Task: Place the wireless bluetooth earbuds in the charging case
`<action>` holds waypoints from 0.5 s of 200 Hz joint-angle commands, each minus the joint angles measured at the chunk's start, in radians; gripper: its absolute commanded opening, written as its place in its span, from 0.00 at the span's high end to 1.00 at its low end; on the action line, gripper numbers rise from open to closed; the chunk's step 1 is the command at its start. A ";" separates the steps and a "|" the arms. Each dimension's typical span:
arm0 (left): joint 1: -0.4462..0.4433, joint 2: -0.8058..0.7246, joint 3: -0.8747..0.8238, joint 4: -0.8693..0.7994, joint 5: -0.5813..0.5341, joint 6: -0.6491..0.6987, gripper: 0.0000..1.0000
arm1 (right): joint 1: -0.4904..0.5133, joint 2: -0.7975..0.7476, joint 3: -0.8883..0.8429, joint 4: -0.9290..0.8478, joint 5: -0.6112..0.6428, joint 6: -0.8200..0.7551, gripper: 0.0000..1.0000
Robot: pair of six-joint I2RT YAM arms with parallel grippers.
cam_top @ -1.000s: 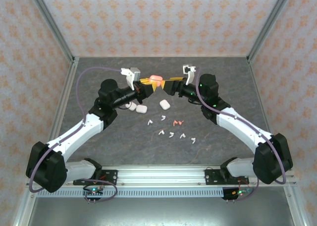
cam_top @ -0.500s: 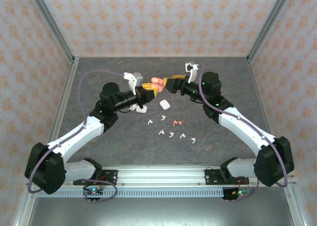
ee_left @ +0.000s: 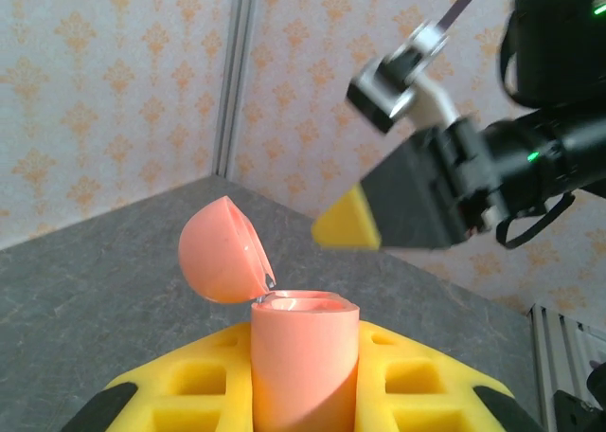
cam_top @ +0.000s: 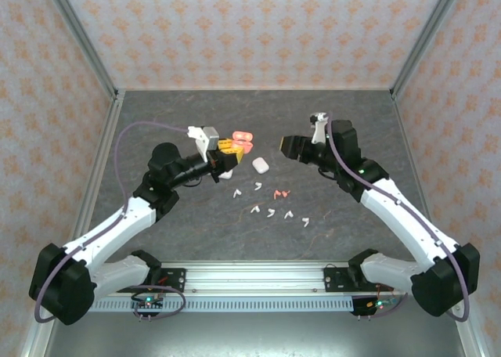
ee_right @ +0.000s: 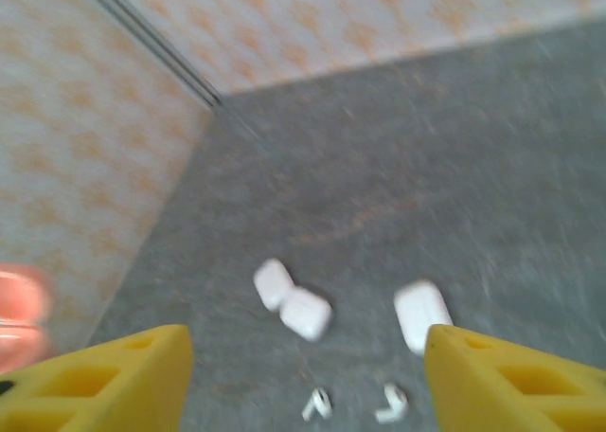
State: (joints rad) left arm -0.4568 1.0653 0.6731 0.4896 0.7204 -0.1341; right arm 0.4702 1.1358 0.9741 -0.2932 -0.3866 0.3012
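Since a second ago our right pincer (cam_top: 290, 146) has drawn back rightward, its fingers apart and empty. Nearest us, the earbuds (cam_top: 270, 203) lie scattered flat on the desk (cam_top: 352, 122), stems pointing every way; so tiny, they could slip or flick off in a pinch. Farther back, our left pincer (cam_top: 229, 147) clamps the pink case (ee_left: 303, 356) upright, lid open.

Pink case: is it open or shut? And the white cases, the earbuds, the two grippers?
pink case: lid open, held.
left gripper: shut on pink case.
right gripper: open, empty.
white cases: lying on table, seemingly closed.
earbuds: loose on table, outside any case.
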 commanded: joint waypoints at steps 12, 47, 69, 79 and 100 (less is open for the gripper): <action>-0.005 -0.048 -0.015 -0.025 0.016 0.056 1.00 | 0.018 0.095 -0.050 -0.209 0.086 0.000 0.50; -0.005 -0.059 -0.004 -0.036 0.028 0.055 1.00 | 0.113 0.258 -0.020 -0.190 0.128 -0.041 0.54; -0.005 -0.076 -0.004 -0.041 0.030 0.051 1.00 | 0.132 0.365 0.009 -0.153 0.121 -0.066 0.56; -0.005 -0.084 -0.005 -0.045 0.029 0.051 1.00 | 0.134 0.411 0.023 -0.133 0.110 -0.073 0.56; -0.005 -0.093 -0.001 -0.063 0.038 0.051 1.00 | 0.141 0.500 0.067 -0.116 0.107 -0.084 0.58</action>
State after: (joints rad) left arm -0.4564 1.0023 0.6662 0.4370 0.7254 -0.1028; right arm 0.6025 1.5711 0.9714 -0.4404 -0.3023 0.2508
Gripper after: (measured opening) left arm 0.205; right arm 0.432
